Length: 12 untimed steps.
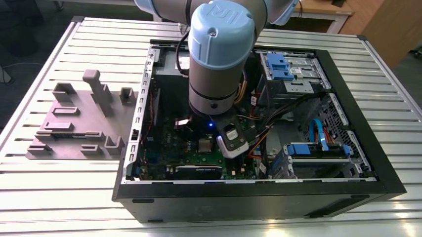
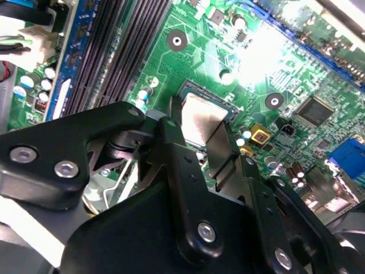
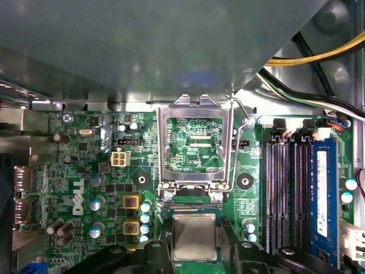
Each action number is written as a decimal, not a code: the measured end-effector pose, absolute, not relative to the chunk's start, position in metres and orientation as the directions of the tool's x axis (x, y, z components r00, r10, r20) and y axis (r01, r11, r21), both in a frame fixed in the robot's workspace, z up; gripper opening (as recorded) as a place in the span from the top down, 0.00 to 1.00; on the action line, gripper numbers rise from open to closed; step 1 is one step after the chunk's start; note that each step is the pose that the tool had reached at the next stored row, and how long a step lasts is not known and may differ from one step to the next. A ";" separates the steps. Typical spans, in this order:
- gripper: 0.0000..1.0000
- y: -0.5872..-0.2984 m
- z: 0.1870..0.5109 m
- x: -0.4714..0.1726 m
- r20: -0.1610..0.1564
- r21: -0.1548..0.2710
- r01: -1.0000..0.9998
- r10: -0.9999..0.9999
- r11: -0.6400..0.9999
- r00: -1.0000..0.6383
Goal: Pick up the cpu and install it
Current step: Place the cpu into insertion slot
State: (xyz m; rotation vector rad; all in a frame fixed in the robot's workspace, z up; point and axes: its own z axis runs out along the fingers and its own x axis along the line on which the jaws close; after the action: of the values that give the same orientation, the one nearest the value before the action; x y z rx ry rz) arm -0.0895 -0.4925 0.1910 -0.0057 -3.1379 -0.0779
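Arm (image 1: 214, 54) reaches down into the open computer case (image 1: 369, 177), wrist low over the motherboard (image 1: 165, 160). The case lies on its side on the slatted metal surface (image 1: 66, 197). The grey fixture plate (image 1: 72, 123) sits on the surface just beside the case, on the exterior view's left.

Pincer (image 3: 194, 248) is closed on the cpu (image 3: 194, 234): in the first wrist view one black finger (image 3: 155, 251) sits against each side edge of the chip. Shiny top faces up, with the pale rim showing around it.

In the second wrist view the pincer (image 2: 201, 130) grips the cpu (image 2: 199, 114) the same way. The near finger (image 2: 171, 137) is on one edge and the other black finger is on the opposite edge. The chip is right at the socket (image 2: 208, 88), inside the socket's dark rim as far as I can see. I can't tell if it is fully seated or a hair above the contacts.

The silver hinged frame (image 3: 194, 140) is flipped open, away from the socket, and green board shows through its window. Its hinge end is just beside the cpu's edge. The wire lever (image 3: 242, 114) is up beside the frame.

The memory slots (image 3: 285, 194) run alongside the socket, near it but apart. Yellow and black cables (image 3: 319, 57) run over the case metal, well apart from the chip.
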 end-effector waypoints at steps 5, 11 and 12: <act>0.51 -0.493 0.191 -0.089 0.002 0.049 0.003 0.003 0.999 -1.000; 0.51 -0.493 0.191 -0.089 0.003 0.049 0.003 0.003 0.999 -1.000; 0.50 -0.493 0.191 -0.089 0.002 0.049 0.004 0.003 0.999 -1.000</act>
State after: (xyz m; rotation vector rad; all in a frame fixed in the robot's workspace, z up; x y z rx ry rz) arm -0.0894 -0.4926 0.1907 -0.0054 -3.1382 -0.0775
